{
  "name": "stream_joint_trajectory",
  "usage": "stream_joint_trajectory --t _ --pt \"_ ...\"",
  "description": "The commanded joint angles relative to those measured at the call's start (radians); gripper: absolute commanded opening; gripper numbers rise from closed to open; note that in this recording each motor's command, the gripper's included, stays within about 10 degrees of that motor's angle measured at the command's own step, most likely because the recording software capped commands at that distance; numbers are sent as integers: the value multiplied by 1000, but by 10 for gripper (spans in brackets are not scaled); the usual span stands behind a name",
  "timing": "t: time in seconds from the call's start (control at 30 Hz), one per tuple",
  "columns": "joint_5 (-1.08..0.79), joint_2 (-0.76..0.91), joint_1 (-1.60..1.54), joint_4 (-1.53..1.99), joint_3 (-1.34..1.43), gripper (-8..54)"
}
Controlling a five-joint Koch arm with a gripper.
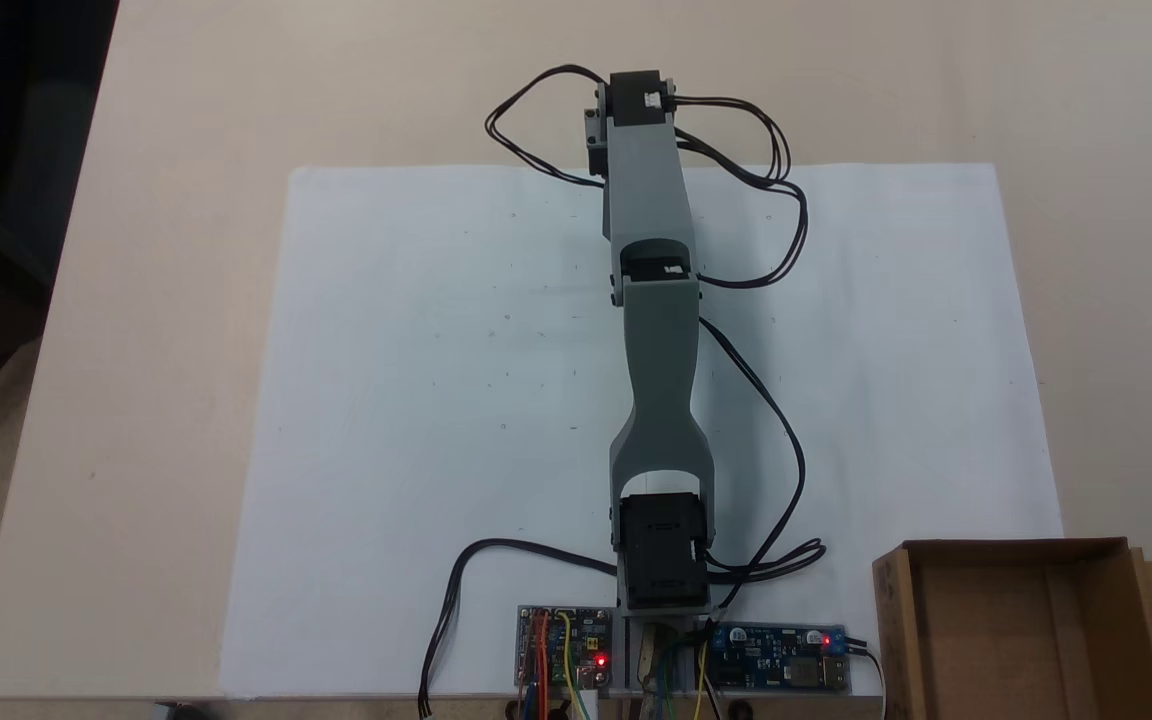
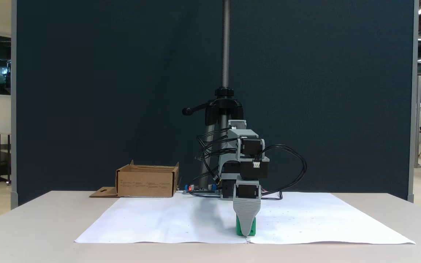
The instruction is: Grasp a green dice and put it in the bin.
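Down low, claw (image 2: 246, 231) at green dice (image 2: 240, 230), covering its front; jaw spread cannot be told.

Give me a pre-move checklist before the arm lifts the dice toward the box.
1. Gripper down at the green dice: ok.
2. Fingers closed on the dice: cannot tell; one lies behind the other.
3. Dice resting on the white paper: ok.
4. Bin open side up: ok.
5. Bin free of contents: ok in the part visible from above.
6. Cables hanging loose off the arm: ok.
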Motion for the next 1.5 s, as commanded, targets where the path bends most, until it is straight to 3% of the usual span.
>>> stream_joint_trajectory --t 0.0,0.73,1.1,1.47 --pt "64 21 2 -46 -48 357" --pt "52 8 9 -67 -48 355" --pt "52 8 12 -57 -48 123" --pt "54 29 48 -31 -48 123"
